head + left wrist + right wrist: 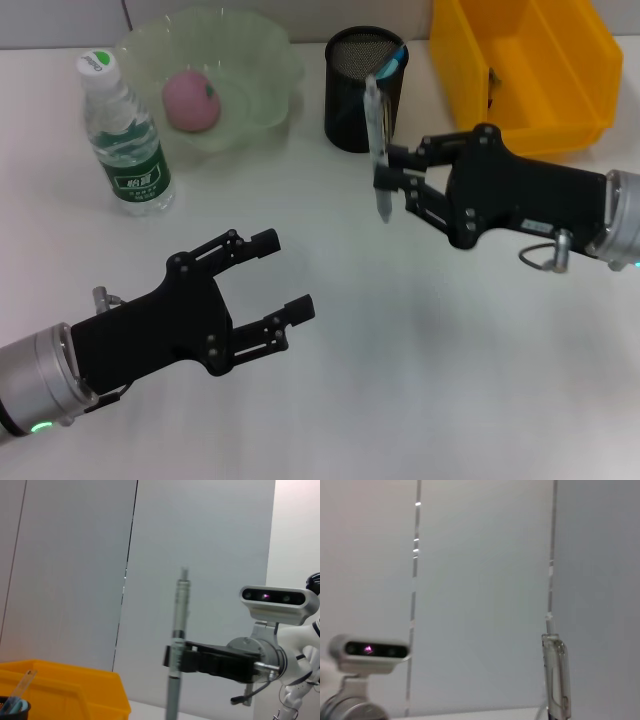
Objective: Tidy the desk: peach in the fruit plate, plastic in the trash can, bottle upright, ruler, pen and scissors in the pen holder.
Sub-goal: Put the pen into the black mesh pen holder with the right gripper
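Observation:
My right gripper is shut on a grey pen, holding it upright just in front of the black mesh pen holder. The pen also shows in the left wrist view, and its clip end in the right wrist view. A blue-tipped item and a clear strip stick out of the holder. The pink peach lies in the green fruit plate. The bottle stands upright at the left. My left gripper hangs open over the near table. The plastic bottle and bin are in view.
The yellow bin stands at the back right, close behind my right arm. The plate, the bottle and the holder line the table's far edge.

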`<state>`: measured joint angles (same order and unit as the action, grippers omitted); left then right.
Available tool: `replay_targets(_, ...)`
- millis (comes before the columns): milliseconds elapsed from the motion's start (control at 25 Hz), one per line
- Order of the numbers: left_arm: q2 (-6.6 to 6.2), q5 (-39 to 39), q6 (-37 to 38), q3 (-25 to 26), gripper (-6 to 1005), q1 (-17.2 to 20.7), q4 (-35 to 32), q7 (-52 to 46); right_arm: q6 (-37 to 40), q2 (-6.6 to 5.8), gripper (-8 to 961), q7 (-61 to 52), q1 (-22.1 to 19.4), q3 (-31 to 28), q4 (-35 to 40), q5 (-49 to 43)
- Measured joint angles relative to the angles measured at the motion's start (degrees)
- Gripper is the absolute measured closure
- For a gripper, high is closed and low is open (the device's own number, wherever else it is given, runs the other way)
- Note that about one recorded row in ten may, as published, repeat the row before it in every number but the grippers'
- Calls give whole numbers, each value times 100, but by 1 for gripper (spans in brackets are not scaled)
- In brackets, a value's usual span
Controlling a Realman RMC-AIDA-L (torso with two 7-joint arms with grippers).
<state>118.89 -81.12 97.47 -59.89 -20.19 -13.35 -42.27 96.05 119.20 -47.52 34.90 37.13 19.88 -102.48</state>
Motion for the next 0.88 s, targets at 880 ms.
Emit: replay_targets(880,-10,-44,141,-31,215,-38,-24,0,-1567,65,817,1692,716,-45,-1528,1747)
